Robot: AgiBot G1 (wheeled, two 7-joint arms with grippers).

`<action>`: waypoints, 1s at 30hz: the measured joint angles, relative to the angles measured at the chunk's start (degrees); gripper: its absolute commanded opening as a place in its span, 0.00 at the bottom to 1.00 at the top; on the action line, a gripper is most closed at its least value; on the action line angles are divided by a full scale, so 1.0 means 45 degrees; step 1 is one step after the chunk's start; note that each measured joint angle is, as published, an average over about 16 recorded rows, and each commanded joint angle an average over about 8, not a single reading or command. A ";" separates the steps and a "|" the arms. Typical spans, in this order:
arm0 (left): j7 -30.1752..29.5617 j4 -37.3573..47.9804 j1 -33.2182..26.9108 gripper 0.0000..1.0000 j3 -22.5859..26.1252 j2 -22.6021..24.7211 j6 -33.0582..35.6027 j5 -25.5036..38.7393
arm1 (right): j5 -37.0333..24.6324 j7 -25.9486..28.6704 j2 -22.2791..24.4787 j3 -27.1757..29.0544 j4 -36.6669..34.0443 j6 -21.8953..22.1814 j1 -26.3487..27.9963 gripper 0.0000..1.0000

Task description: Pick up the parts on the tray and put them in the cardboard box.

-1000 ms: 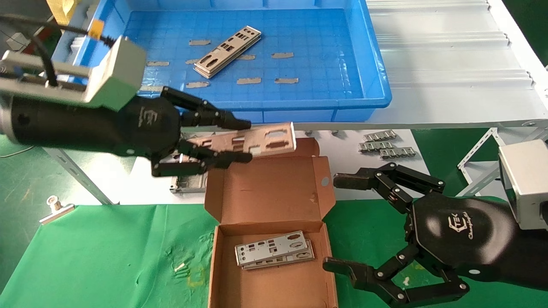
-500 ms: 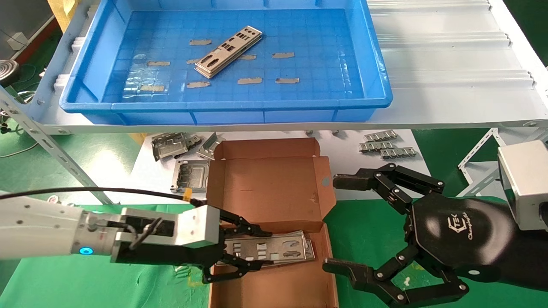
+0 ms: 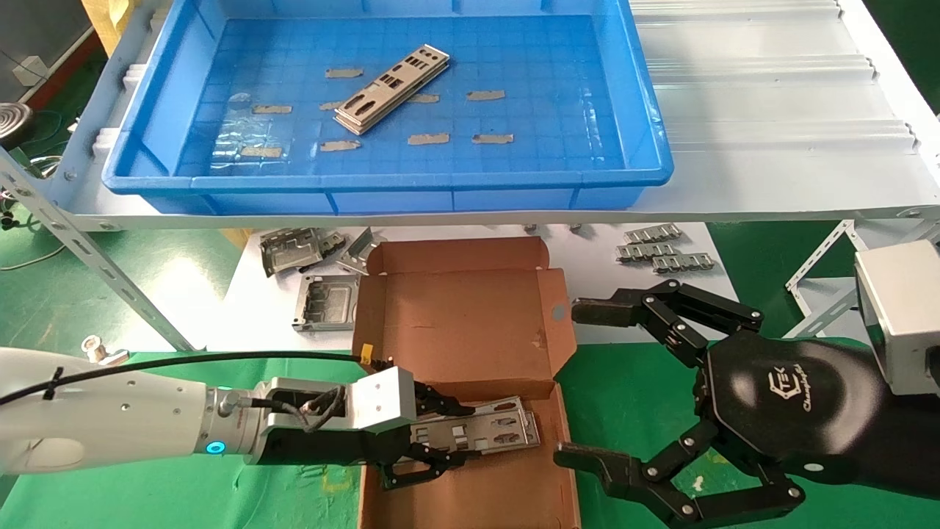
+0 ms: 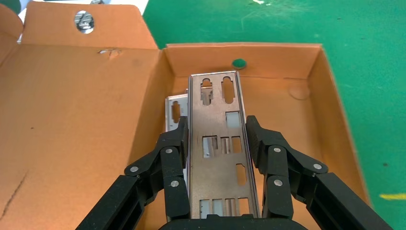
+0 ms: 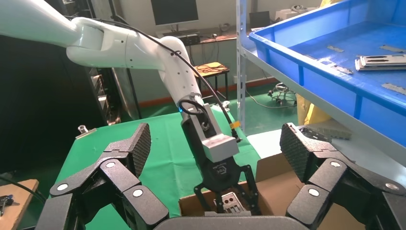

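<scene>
- Left end effector (image 3: 433,441) reached in from the left over the near-left part of the cardboard box (image 3: 470,338), low inside the tray-like base of that box, with its fingers (image 4: 174,143) closed against the long edges of one plate (image 4: 220,143).
- The held plate ran lengthwise straight out from between the fingers toward the far wall of the box (its punched round and rectangular holes were plain in the left wrist view), and lay level just above the box floor.
- A second plate (image 4: 174,112) showed beneath and beside the held one, only its end peeking out; in the head view the plates in the box (image 3: 485,430) read as a small stack at the base's rear, near the fold of the open lid.
- Right end effector (image 3: 624,389) hovered just right of the box over the green cloth (image 3: 147,411), fingers spread wide and gripping nothing.
- The tray (image 3: 646,110) sat on the upper white shelf (image 3: 771,110), well apart from both end effectors, and carried more parts (image 3: 393,88) lying aslant near its middle among bits of tan tape.
- On the lower bench, between shelf and box, lay boxy grey frames (image 3: 308,253) to the left and ridged strips (image 3: 661,250) to the right.
</scene>
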 measured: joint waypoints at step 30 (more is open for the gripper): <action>-0.1307 0.1396 -0.0503 1.00 -0.0837 -0.0330 0.3332 -0.2668 | 0.0001 0.0000 0.0000 0.0001 -0.0002 0.0003 -0.0002 1.00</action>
